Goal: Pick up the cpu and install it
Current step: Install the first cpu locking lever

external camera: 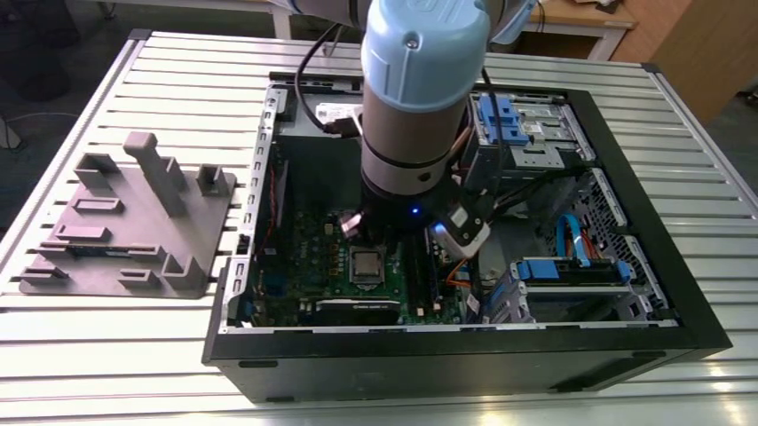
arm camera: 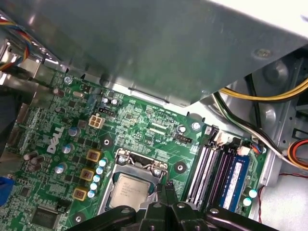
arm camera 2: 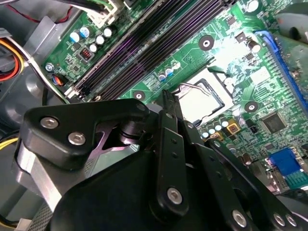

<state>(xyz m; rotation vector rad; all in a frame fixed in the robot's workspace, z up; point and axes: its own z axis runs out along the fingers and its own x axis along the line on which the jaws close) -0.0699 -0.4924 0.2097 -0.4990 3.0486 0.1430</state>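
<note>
Cpu lies seated in socket just beside hand, fingers pressed together.

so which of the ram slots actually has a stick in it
The outermost one, farthest from the cpu: it holds a bluish memory stick, while the slots between it and the cpu are bare and dark.

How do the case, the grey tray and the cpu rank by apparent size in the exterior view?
1. Case, the largest by far.
2. Tray, clearly smaller than the case.
3. Cpu, the smallest, a pale square deep inside the case.
</note>
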